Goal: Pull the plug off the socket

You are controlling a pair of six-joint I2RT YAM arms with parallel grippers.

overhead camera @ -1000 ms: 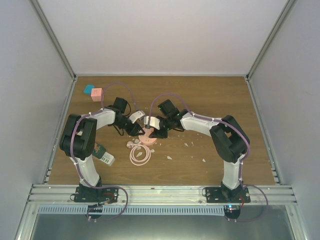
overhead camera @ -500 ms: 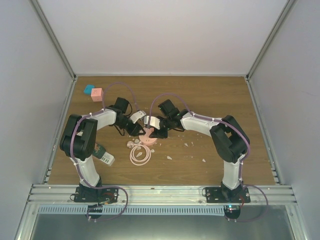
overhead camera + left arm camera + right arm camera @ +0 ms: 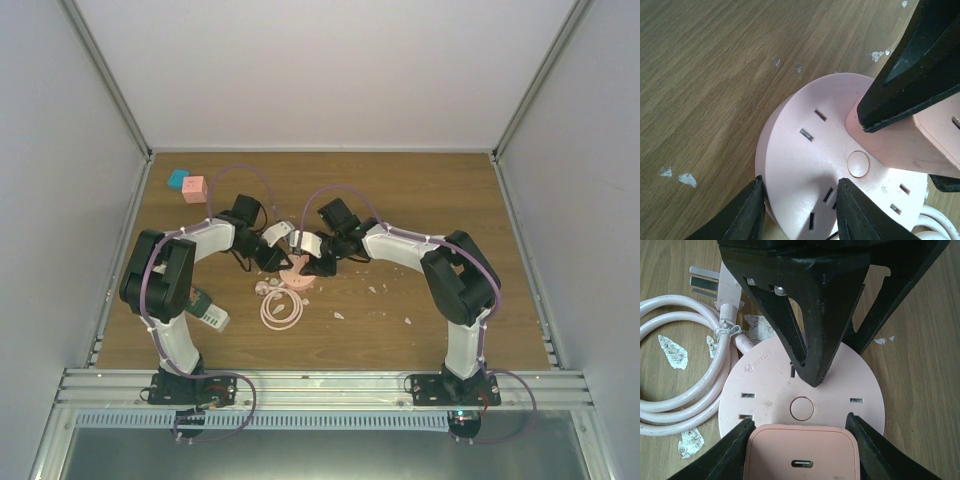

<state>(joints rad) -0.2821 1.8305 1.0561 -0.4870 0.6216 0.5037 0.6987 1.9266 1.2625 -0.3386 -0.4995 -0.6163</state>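
Note:
A round pink socket (image 3: 297, 272) lies mid-table, and it also shows in the left wrist view (image 3: 805, 165) and the right wrist view (image 3: 765, 385). A square pink plug (image 3: 801, 455) with a USB-C port is seated in it, also seen in the left wrist view (image 3: 910, 140). My left gripper (image 3: 800, 210) is clamped on the socket's rim, with one finger (image 3: 747, 215) at its edge and the other over its face. My right gripper (image 3: 800, 421) is shut on the plug, a finger (image 3: 735, 450) pressed against each side. In the top view the two grippers (image 3: 280, 256) (image 3: 313, 262) meet over the socket.
The socket's pink cable (image 3: 280, 310) lies coiled toward the near side, its pronged end (image 3: 715, 285) resting on the wood. A green and white object (image 3: 208, 308) lies by the left arm. Pink (image 3: 193, 188) and teal (image 3: 178, 179) cubes sit far left. Paper scraps (image 3: 407, 321) are scattered about.
Both grippers have hardly moved, and the socket still lies between them. Both grips are unchanged.

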